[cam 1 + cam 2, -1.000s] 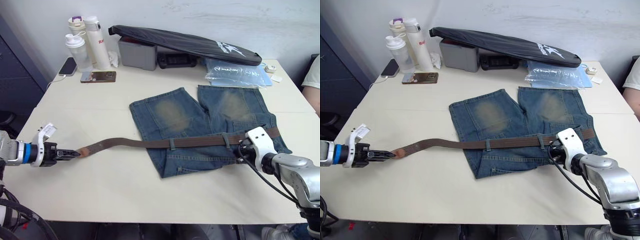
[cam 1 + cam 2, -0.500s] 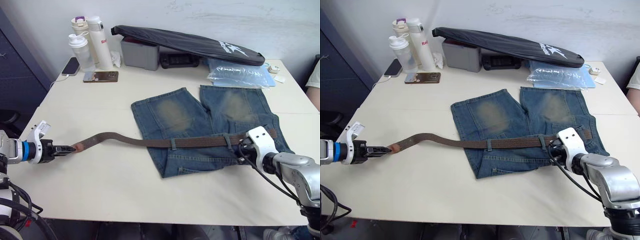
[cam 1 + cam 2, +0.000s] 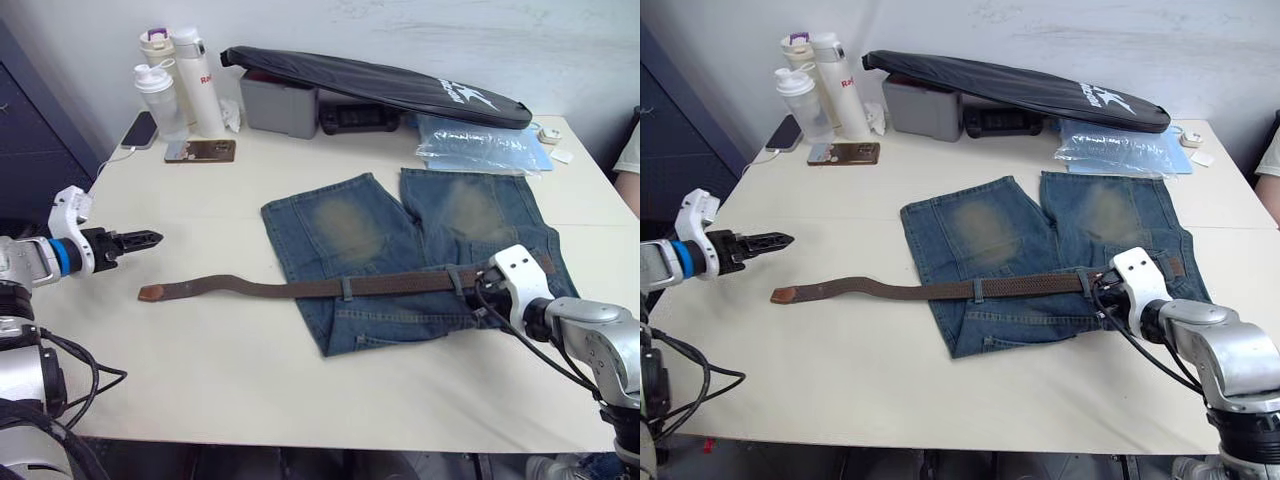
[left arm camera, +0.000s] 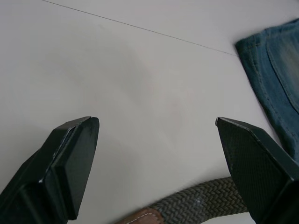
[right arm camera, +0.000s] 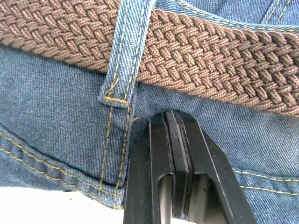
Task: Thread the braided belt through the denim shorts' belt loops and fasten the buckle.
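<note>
The braided belt (image 3: pixel 330 288) lies flat mid-frame across the denim shorts (image 3: pixel 400 250), already under two belt loops (image 3: pixel 345 288), tan tip out on the counter (image 3: pixel 250 380). It looks floppy and light, so I'd grab that stiffer tip. Left gripper (image 3: pixel 145 239) hovers up-left of it, fingers apart and empty; right gripper (image 5: pixel 174 140) has fingers pressed together just below the belt.

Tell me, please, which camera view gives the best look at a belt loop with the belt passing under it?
The right wrist view: a belt loop crosses over the braided belt close up, stitching visible, beside the shut right gripper. The eye views show two loops as small strips on the denim shorts. The left wrist view has the belt's tip, no loop.
</note>
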You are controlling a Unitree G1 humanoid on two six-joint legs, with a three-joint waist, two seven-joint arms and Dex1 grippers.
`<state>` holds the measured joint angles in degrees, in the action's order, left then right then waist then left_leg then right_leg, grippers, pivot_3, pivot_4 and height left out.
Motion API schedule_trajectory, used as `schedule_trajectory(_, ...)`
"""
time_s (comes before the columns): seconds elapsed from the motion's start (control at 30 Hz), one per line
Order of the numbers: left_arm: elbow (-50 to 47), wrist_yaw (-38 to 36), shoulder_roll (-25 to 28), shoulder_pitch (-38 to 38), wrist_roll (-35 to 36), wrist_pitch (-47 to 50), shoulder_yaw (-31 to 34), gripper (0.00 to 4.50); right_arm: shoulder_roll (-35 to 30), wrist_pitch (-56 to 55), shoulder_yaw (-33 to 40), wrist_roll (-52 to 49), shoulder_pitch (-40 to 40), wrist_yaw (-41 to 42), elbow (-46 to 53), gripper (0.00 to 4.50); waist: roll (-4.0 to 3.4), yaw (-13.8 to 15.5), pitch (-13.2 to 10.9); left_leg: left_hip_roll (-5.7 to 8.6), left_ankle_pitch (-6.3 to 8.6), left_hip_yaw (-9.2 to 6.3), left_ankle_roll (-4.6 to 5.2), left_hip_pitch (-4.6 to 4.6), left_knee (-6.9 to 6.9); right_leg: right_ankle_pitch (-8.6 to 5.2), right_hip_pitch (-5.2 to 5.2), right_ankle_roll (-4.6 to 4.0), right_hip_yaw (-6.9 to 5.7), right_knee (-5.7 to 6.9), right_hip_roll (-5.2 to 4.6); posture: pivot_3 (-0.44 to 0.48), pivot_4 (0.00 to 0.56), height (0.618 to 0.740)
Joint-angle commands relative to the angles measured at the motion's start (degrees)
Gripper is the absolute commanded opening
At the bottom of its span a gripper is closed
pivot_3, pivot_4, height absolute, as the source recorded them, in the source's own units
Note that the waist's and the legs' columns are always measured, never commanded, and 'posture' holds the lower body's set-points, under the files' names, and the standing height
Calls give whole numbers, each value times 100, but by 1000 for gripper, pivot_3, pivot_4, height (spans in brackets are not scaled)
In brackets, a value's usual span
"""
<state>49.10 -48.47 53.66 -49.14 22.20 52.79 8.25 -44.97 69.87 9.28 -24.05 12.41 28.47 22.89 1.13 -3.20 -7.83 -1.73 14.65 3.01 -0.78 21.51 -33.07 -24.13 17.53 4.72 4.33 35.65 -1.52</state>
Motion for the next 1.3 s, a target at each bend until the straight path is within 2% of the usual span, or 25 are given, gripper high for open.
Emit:
schedule_trajectory(0.03,-1494,-834,-42,97,282,204,-278,4425,-45,95,264,-355,105,238,482,0,-1,1,0,0,-2,0,-3,0,0,0,0,0,0,1,0,0,150,740)
schedule_trajectory(0.17,-3289,-1236,-518,488,667,-194,-328,4425,-477,168,425,-690,-48,724,934,0,-26,53,-10,2,-3,0,-6,1,-1,3,-9,6,1,2,0,0,150,740)
schedule_trajectory(0.23,-4345,-1607,-626,836,836,-375,-576,4425,-729,256,723,-897,-111,935,1104,0,-29,73,-11,2,-11,3,-19,2,-2,6,-14,11,3,-2,4,0,150,740)
schedule_trajectory(0.27,-4695,-1721,-642,941,866,-397,-716,4425,-836,326,882,-996,-131,1006,1156,0,-33,73,-11,0,-28,5,-45,3,-4,7,-14,14,8,-10,8,0,150,740)
schedule_trajectory(0.37,-5202,-1854,-866,854,1109,-133,-983,4425,-1206,452,1431,-1284,-284,1331,1291,0,-34,77,-15,-3,-32,30,-44,1,-4,8,-15,20,40,-17,20,0,150,740)
schedule_trajectory(0.5,-5168,-1903,-1396,353,1164,172,-1507,4500,-1683,567,2318,-1645,-569,1839,1445,1196,-43,172,-28,2,-34,39,-27,3,-19,13,-19,38,57,-37,23,0,150,740)
schedule_trajectory(0.6,-4895,-1453,-1960,-30,1056,571,-1772,4500,-1824,662,2667,-1815,-751,1983,1555,2510,-42,173,-28,2,-32,36,-19,0,-23,22,-41,55,61,-65,25,0,150,740)
schedule_trajectory(0.7,-4442,-759,-2567,-310,446,542,-2295,4500,-1818,780,2914,-1935,-962,1957,1771,3836,-38,165,-36,3,-8,38,21,1,-34,31,-56,71,65,-92,22,0,150,740)
schedule_trajectory(0.73,-4266,-489,-2818,-383,294,524,-2379,4500,-1791,840,3005,-1984,-1027,1927,1861,4235,-43,165,-43,4,-8,40,17,3,-42,32,-57,74,67,-95,21,0,150,740)
schedule_trajectory(0.77,-4156,-334,-2970,-423,214,523,-2403,4500,-1770,883,3060,-2026,-1061,1895,1920,4440,-50,165,-46,5,-7,42,13,6,-52,32,-57,75,70,-95,21,0,150,740)
schedule_trajectory(0.87,-4303,-553,-3069,-313,-162,-42,-2988,4500,-1690,1133,3323,-2248,-1216,1852,2191,4440,-53,154,-52,3,-6,45,8,12,-55,33,-48,77,81,-93,30,0,150,740)
schedule_trajectory(0.93,-4559,-872,-3054,-203,-157,-388,-3170,4500,-1693,1323,3568,-2404,-1400,1915,2380,4440,-55,162,-51,-1,-8,44,1,13,-55,33,-43,77,86,-89,39,0,150,740)
schedule_trajectory(1.0,-4713,-1125,-2870,-41,-613,-1331,-3563,4500,-1745,1439,3825,-2417,-1639,1951,2489,4440,-55,170,-52,-5,-9,44,-5,12,-56,33,-43,77,92,-87,48,0,150,740)
schedule_trajectory(1.1,-4689,-1501,-2714,210,-992,-2189,-3926,4500,-1787,1427,4066,-2283,-1951,1925,2534,4440,-56,164,-52,-6,-9,49,-10,5,-56,33,-48,76,107,-91,54,0,150,740)
schedule_trajectory(1.3,-4071,-1451,-2964,338,-1750,-3116,-4333,4500,-1754,1299,4136,-2263,-2117,1783,2634,4440,-56,174,-52,-5,2,49,8,2,-68,34,-61,77,115,-102,52,0,150,740)
